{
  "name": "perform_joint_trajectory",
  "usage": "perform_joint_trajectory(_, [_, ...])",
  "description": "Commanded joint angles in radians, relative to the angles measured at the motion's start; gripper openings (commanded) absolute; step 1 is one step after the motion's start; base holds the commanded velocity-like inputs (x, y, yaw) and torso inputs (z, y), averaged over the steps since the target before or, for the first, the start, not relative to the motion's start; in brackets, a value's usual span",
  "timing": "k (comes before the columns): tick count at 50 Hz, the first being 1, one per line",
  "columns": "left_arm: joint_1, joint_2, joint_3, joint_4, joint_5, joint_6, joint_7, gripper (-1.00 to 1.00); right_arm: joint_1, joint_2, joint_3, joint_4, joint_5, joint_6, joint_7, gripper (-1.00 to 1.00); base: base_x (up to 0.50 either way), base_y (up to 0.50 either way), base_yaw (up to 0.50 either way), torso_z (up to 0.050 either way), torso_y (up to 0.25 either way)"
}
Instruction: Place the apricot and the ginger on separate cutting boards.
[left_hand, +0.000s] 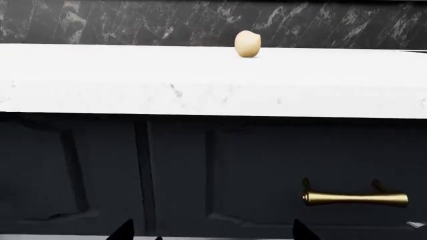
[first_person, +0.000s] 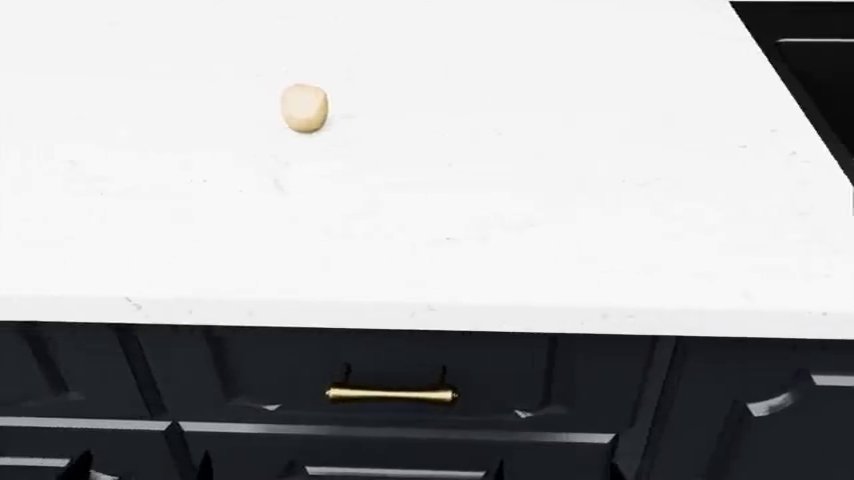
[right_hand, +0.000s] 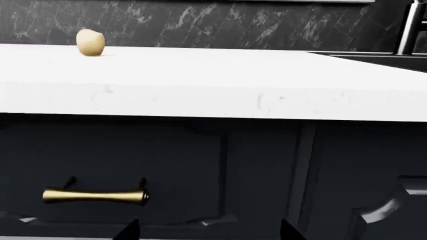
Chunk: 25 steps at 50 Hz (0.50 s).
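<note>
White stone counter bears apricot; dark cabinets below.

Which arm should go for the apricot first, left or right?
Probably left. The apricot sits on the counter's left part in the head view, and lies more centrally ahead of the left wrist camera than the right.

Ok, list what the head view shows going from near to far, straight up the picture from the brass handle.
Brass drawer handle on the dark cabinet front → front edge of the white countertop → the apricot, alone on the counter, a little left of the handle's line.
</note>
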Motion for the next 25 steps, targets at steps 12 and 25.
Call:
perform_joint_trajectory(12, [0.0, -0.011, 0.013, 0.0, -0.009, 0.003, -0.008, 1.0, 0.002, 0.005, -0.005, -0.001, 0.018, 0.004, 0.015, 1.0, 0.0, 0.36, 0.0, 0.0, 0.0])
perform_joint_trajectory(25, [-0.001, -0.011, 0.013, -0.006, -0.021, 0.029, -0.01, 1.0, 0.003, 0.011, -0.009, -0.001, 0.022, 0.002, 0.024, 1.0, 0.0, 0.0, 0.0, 0.0, 0.0])
